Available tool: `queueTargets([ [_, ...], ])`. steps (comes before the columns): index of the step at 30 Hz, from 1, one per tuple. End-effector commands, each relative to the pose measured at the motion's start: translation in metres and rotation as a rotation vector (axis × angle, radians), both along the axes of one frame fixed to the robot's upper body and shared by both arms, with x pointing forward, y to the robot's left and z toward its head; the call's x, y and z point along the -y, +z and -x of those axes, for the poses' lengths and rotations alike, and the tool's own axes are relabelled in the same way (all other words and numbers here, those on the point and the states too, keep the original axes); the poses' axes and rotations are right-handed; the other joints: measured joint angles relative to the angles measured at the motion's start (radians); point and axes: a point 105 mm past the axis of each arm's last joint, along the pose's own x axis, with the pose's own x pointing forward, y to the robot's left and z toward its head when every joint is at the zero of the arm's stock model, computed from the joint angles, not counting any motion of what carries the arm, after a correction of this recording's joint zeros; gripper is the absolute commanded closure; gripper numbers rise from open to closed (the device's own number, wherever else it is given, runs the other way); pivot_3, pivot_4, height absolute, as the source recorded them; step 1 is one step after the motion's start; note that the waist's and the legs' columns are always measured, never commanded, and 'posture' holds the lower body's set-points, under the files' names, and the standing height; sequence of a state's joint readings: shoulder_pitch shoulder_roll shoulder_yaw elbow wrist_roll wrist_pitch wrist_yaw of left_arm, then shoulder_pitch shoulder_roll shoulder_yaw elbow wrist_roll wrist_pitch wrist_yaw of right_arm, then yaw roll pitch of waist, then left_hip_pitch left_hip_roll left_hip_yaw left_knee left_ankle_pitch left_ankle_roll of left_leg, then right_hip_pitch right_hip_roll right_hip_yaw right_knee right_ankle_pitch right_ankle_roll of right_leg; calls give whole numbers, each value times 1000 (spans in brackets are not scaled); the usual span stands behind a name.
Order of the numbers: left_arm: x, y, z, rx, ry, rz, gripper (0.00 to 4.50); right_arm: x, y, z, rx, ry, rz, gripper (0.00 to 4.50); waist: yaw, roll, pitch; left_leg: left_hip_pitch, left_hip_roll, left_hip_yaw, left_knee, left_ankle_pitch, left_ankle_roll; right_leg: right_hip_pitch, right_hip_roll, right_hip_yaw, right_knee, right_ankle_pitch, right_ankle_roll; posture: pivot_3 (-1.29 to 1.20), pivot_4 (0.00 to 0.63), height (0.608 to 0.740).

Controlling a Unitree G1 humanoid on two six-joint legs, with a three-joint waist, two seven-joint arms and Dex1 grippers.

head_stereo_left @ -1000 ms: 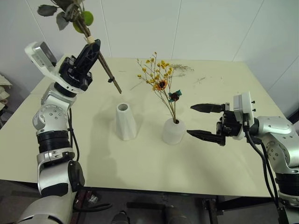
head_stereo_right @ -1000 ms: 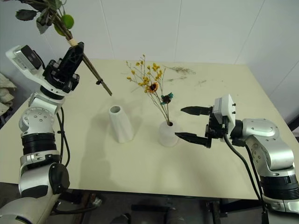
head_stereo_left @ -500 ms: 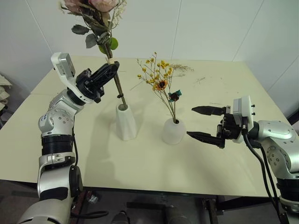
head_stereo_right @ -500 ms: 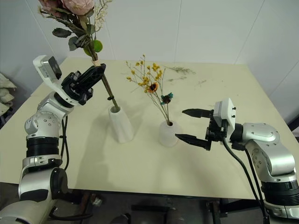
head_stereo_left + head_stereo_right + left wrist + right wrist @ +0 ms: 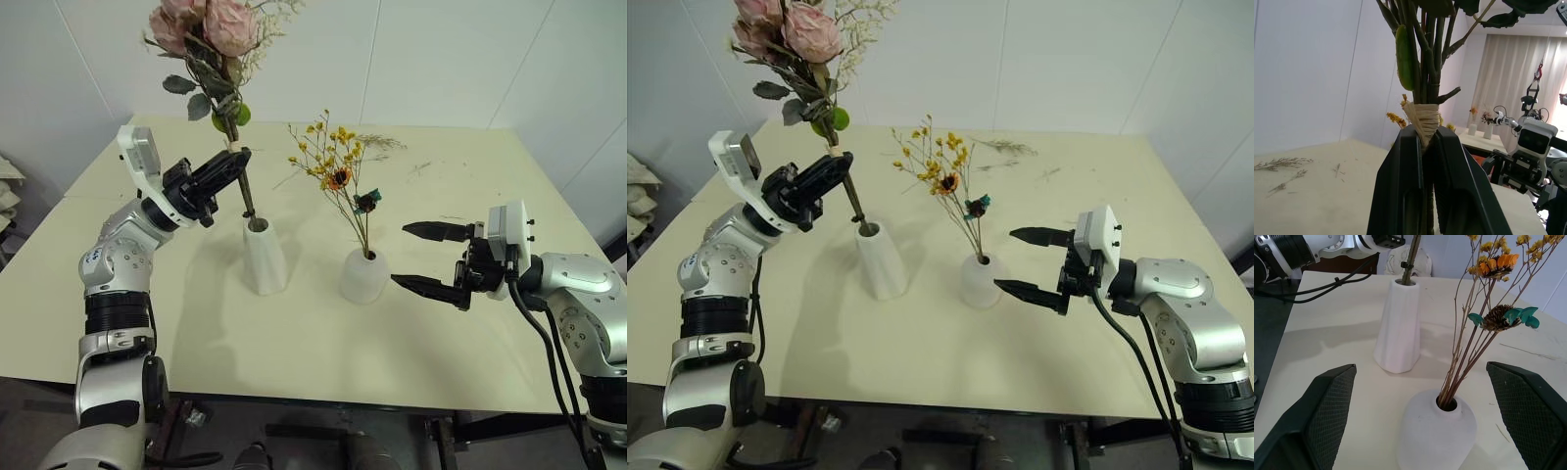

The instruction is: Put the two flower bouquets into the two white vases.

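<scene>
The left gripper (image 5: 238,162) is clamped on the stems of the rose bouquet (image 5: 211,39), its two black fingers (image 5: 1405,186) pinching just below a pale raffia binding (image 5: 1422,120). The bouquet stands nearly upright, leaning slightly toward the arm, with the pink blooms high above the table (image 5: 451,323) and the stem ends reaching into the mouth of the tall vase (image 5: 263,257). The wrist view shows dark stems and a green leaf rising out of the closed fingers.

Just beside the tall vase, toward the robot's right, sits the round vase (image 5: 363,276), already holding the yellow bouquet (image 5: 333,166). Its thin stems lean toward the tall vase, and a tiny sunflower and a teal tuft sit among the small yellow flowers.

The right gripper (image 5: 431,258) hangs near the round vase on its far side from the tall one, its fingers spread wide, one above the other, holding nothing and touching nothing. They point toward the round vase.

Loose dried twigs (image 5: 380,143) lie on the far part of the table, well apart from both vases.
</scene>
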State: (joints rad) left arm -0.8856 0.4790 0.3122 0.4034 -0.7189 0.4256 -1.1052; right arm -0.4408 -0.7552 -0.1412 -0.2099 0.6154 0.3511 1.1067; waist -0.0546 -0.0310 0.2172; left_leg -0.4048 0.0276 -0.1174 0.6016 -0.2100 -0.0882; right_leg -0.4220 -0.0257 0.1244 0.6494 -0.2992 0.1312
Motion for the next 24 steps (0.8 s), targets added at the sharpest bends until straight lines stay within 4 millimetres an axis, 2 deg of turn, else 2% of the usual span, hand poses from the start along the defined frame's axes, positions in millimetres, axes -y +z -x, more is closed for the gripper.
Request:
queueTargets([
  [1, 6, 6, 8, 42, -27, -15, 4472, -1, 12, 4, 49, 7, -13, 0, 0, 0, 0, 0, 0, 0, 0, 0, 0, 0, 0, 0, 0, 0, 0, 0, 150, 740],
  [7, 11, -2, 8, 25, -40, -44, 4472, -1, 12, 5, 52, 5, -17, 0, 0, 0, 0, 0, 0, 0, -1, 0, 0, 0, 0, 0, -1, 0, 0, 0, 150, 740],
  [24, 2, -21, 2, 7, 21, -145, 4472, -3, 10, 6, 50, -7, -23, 0, -1, 0, 0, 0, 0, 0, -2, 0, 0, 1, 0, 0, -4, 0, 0, 0, 150, 740],
])
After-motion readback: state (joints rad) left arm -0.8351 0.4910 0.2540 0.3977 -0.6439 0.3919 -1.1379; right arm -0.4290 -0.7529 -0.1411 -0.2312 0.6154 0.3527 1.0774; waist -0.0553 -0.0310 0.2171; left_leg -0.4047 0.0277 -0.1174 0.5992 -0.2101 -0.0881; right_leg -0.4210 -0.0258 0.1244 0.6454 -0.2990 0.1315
